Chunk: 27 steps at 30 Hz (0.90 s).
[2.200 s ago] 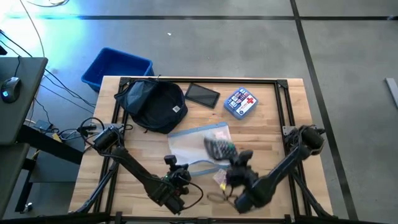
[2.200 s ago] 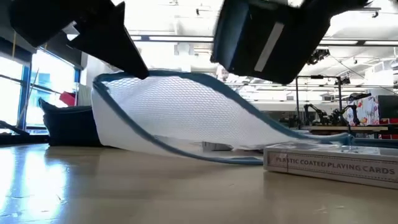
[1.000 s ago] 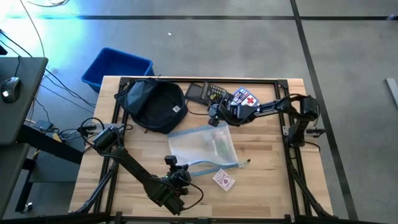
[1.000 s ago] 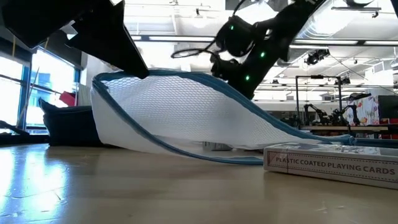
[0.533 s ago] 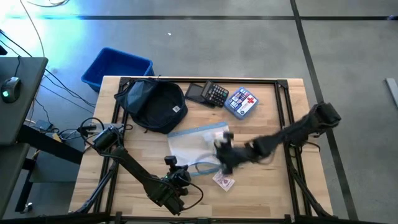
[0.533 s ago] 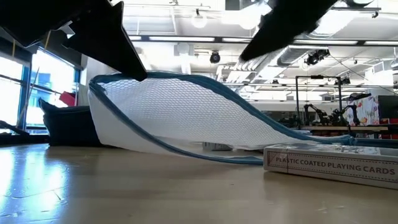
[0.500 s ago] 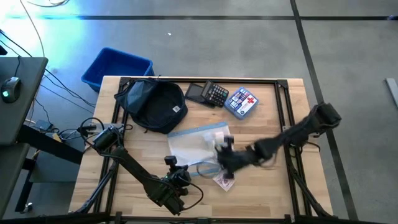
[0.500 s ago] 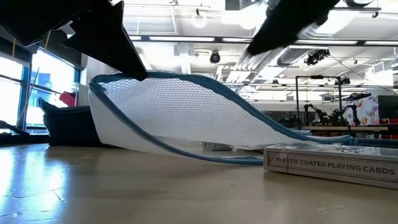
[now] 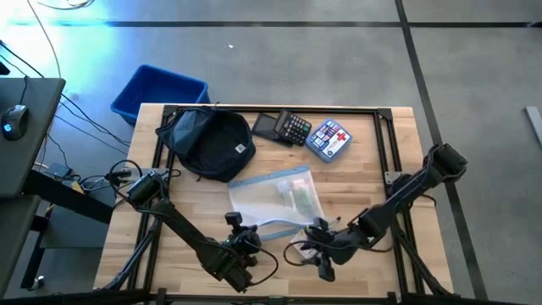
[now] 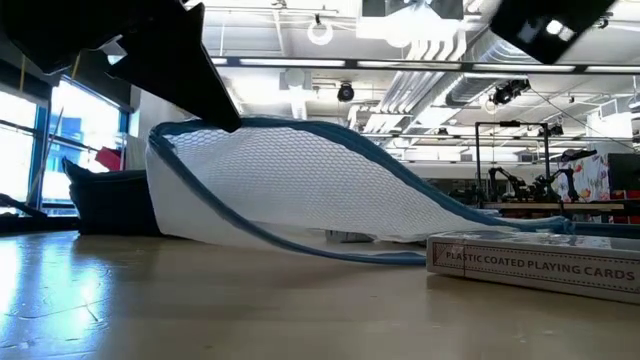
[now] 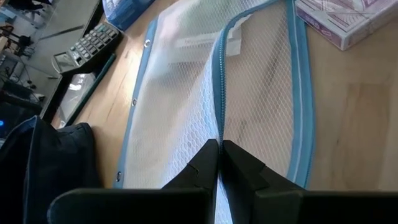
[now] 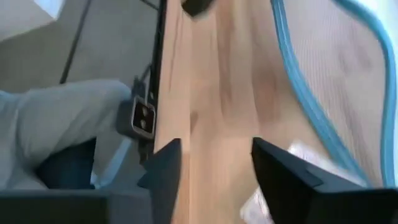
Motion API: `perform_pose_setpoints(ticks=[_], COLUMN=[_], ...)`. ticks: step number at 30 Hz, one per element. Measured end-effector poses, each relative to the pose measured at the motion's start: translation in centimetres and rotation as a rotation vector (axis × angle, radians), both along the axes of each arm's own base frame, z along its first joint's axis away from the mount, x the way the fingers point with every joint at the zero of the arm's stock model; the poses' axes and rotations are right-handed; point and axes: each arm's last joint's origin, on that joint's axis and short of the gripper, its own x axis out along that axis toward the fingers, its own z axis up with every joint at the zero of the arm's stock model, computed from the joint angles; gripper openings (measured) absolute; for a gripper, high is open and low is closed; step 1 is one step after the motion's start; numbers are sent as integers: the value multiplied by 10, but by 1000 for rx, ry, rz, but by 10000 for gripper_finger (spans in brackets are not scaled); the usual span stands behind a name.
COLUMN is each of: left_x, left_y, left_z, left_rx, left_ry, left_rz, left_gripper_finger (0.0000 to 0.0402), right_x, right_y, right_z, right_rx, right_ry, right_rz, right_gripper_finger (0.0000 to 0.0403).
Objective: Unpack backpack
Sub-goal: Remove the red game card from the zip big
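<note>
The dark navy backpack (image 9: 212, 144) lies on its side at the table's far left, and no gripper touches it. A white mesh pouch (image 9: 275, 199) with blue trim lies mid-table. My left gripper (image 11: 219, 146) is shut on the pouch's near end. My right gripper (image 9: 315, 252) hovers open over the near middle of the table, above the spot where the playing-card box (image 10: 535, 265) lies flat. Between its fingers in the right wrist view (image 12: 211, 168) table wood and a corner of the card box show. My left gripper pinches the pouch's blue zipper edge (image 11: 216, 127) between its two fingers, at the pouch's near end. The fingers slant down from the table's near side and lie along the zipper. That end is lifted (image 10: 170, 135), and the rest of the pouch slopes down onto the table.
At the far edge, a calculator (image 9: 294, 127) lies beside a flat dark device (image 9: 269, 125), with a blue pouch bearing a red cross (image 9: 328, 138) to their right. A bright blue bin (image 9: 158, 91) stands on the floor beyond the far left corner. A black frame rims the table.
My right gripper has swung from the far side, by the calculator and the red-cross pouch, toward the near edge. It now hangs over the card box. The calculator has stayed by the dark device. The pouch's lifted end has kept its place.
</note>
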Motion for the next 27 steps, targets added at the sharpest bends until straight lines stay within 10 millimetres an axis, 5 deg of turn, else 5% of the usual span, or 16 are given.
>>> perform_pose_setpoints(ticks=[11, 16, 27], left_x=[0, 0, 0], left_y=[0, 0, 1], left_z=[0, 0, 0], left_rx=[-4, -6, -5], left_ry=[4, 6, 8], left_rz=[1, 0, 2], left_gripper_finger=[0, 0, 0], right_x=[5, 19, 38], right_y=[8, 16, 46], right_z=[-41, -63, -75], right_rx=[-30, -78, -382], right_ry=[159, 263, 502], right_rz=[6, -95, -171], right_gripper_finger=[392, 386, 378])
